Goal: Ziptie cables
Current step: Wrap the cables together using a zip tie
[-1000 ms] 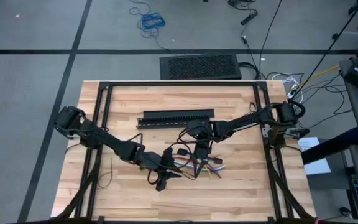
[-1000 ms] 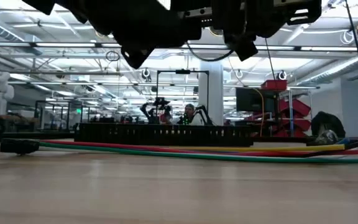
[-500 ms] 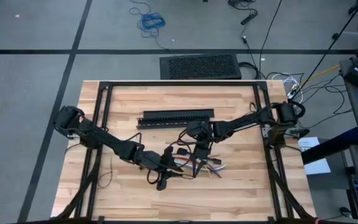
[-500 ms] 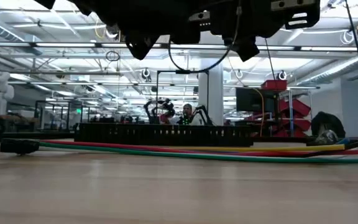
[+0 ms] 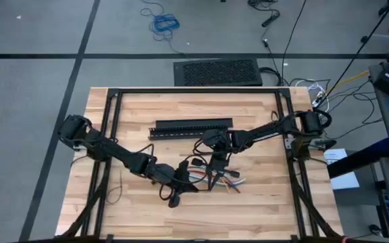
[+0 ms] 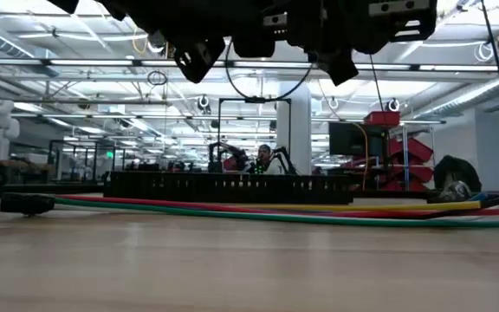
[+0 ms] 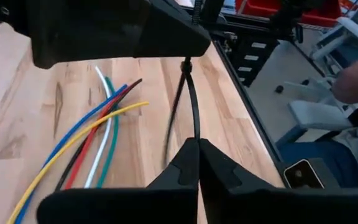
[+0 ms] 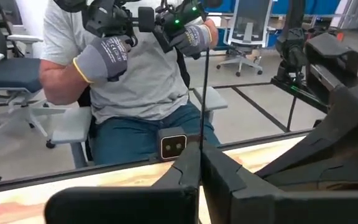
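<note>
The cables (image 5: 223,179) are thin multicoloured wires that lie flat on the wooden table, their loose ends fanned out (image 7: 98,130); in the low view they run along the board (image 6: 275,212). Above them both grippers are shut on a thin black zip tie (image 7: 194,106). My left gripper (image 5: 193,184) reaches in from the table's left, and my right gripper (image 5: 212,179) hangs just to its right. In the low view the zip tie (image 6: 267,94) sags in a curve between the two arms. My left gripper pinches one end part of the zip tie (image 7: 196,134) between its two shut fingers. The strip runs straight out from the fingertips toward the right gripper and stays clear of the table. My right gripper pinches the zip tie's other end part (image 8: 201,140) between its shut fingers, which come at it level. The strip leaves its fingertips as a thin line and is lifted clear above the cables.
A long black slotted bar (image 5: 191,127) lies farther back on the table. Black frame rails (image 5: 110,135) run along the table's sides. Beyond the table's edge sits a person in grey gloves (image 8: 101,59) who holds hand controllers.
In the low view my left gripper has gone up a little. The zip tie between the two grippers has bowed into a deeper, wider hanging curve. The cables have stayed where they lay.
</note>
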